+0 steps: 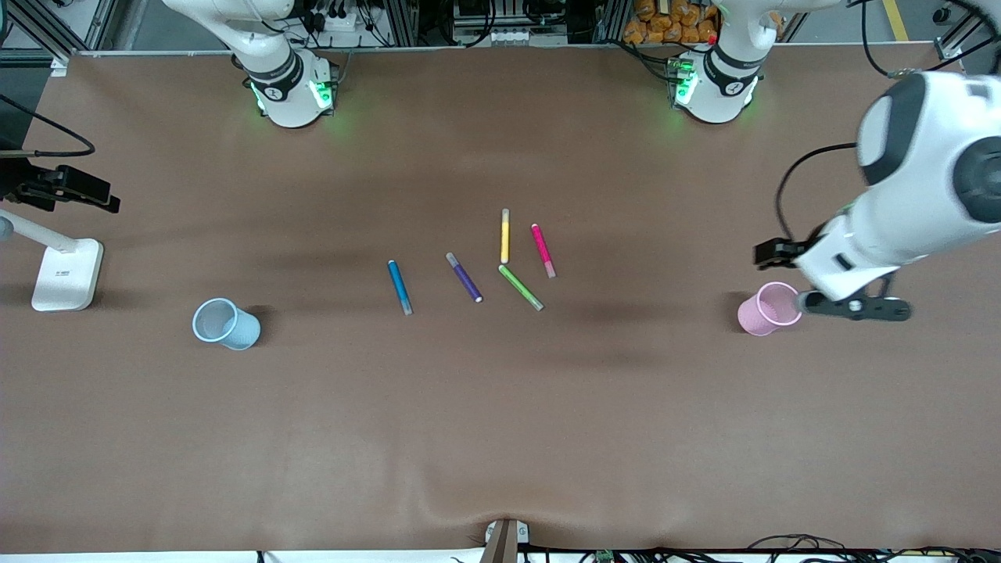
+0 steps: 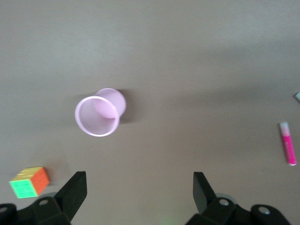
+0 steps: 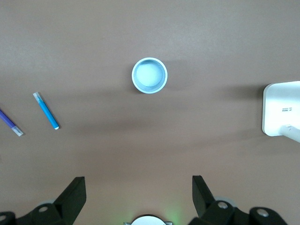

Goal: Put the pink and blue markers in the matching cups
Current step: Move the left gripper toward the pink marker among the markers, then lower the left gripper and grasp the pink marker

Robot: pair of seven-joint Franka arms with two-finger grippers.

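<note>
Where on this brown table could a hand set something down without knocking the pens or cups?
Bare cloth lies between the light blue plastic cup and slim blue marker, and between the green pen and pale pink cup. The five-pen cluster is crowded.

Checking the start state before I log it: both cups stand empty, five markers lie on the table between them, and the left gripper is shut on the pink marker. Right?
Not quite. The left gripper is open and holds nothing; the left wrist view shows the pink marker lying on the table. The rest stands: pink cup and blue cup empty, five markers between them.
</note>
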